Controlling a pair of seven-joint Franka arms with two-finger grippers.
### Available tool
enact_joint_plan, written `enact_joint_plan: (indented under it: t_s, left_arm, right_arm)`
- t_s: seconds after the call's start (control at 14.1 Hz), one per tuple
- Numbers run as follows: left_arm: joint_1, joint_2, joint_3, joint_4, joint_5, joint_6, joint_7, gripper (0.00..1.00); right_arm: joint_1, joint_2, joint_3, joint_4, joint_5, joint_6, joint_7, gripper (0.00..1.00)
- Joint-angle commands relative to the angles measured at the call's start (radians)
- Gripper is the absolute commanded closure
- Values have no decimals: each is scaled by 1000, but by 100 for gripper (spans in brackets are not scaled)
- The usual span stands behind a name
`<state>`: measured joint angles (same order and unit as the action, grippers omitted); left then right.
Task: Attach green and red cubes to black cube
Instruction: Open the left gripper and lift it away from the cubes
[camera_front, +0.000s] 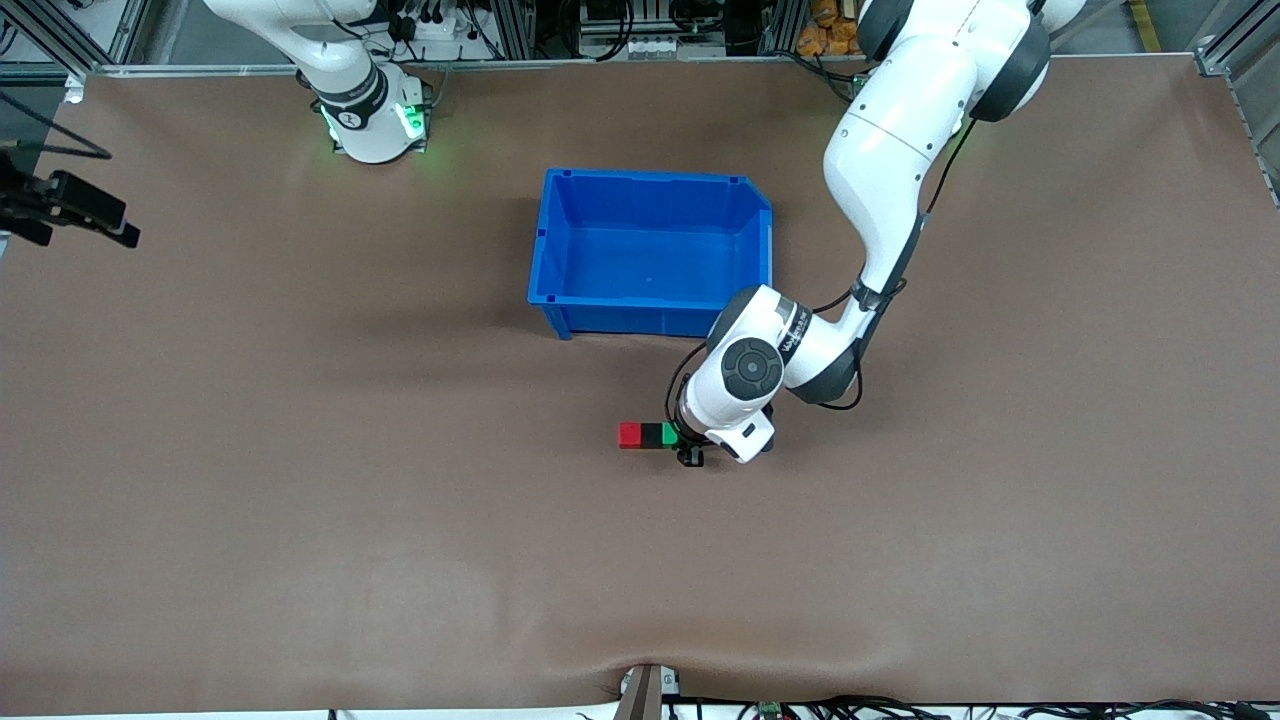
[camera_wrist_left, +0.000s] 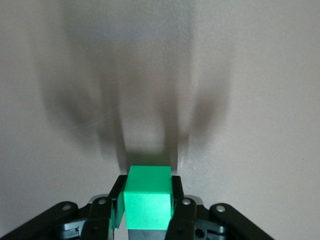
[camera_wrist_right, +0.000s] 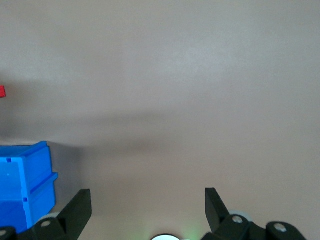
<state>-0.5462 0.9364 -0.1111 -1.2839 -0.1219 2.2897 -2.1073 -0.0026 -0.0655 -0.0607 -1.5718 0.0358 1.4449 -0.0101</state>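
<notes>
Fingers (camera_wrist_left: 179, 210) of the left gripper (camera_wrist_left: 148, 212) pinch the green cube (camera_wrist_left: 148, 202), which touches the black cube (camera_front: 651, 434) and red cube (camera_front: 630, 435) in a row on the worktop (camera_front: 300, 500), nearer the camera than the blue bin (camera_front: 560, 300). The waiting right gripper (camera_wrist_right: 145, 212) is spread wide.

The glossy white robot arms (camera_front: 885, 160) are showing dark grey joint caps, thin black cables and black two-finger grippers (camera_wrist_left: 145, 220).
</notes>
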Motion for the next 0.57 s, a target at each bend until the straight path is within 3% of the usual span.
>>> enact_joint_plan:
  t_s: [0.0, 0.07, 0.35, 0.5]
  left_arm:
    - [-2, -21, 10, -8, 33, -36, -22, 48]
    - [2, -22, 10, -8, 44, -38, -19, 0]
    - [17, -97, 10, -6, 79, -97, 47, 0]
    - [69, -174, 4, -8, 79, -172, 184, 0]
  right_arm:
    - [-7, -70, 13, -77, 13, 29, -11, 0]
    - [-11, -63, 10, -64, 13, 28, -11, 0]
    - [-10, -60, 9, -62, 13, 28, -13, 0]
    - [-11, -60, 9, -62, 13, 28, -13, 0]
